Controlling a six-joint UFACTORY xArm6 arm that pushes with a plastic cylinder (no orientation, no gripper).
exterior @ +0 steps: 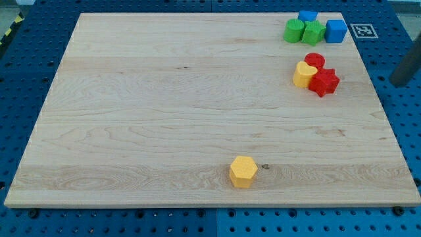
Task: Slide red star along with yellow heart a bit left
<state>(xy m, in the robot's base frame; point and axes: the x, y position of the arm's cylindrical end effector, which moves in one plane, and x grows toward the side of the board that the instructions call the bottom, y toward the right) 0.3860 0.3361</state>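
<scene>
The red star (pixel 323 81) lies near the view's upper right on the wooden board (pixel 164 99). The yellow heart (pixel 304 74) touches its left side. A red round block (pixel 314 60) sits just above both, touching them. My tip (pixel 397 82) is at the view's right edge, off the board over the blue pegboard. It is well to the right of the red star and apart from every block.
At the board's top right corner stand two green blocks (pixel 294 30) (pixel 314 31) and two blue blocks (pixel 307 16) (pixel 335 30), close together. A yellow hexagon (pixel 243 172) lies near the bottom edge. A marker tag (pixel 363 30) is beside the corner.
</scene>
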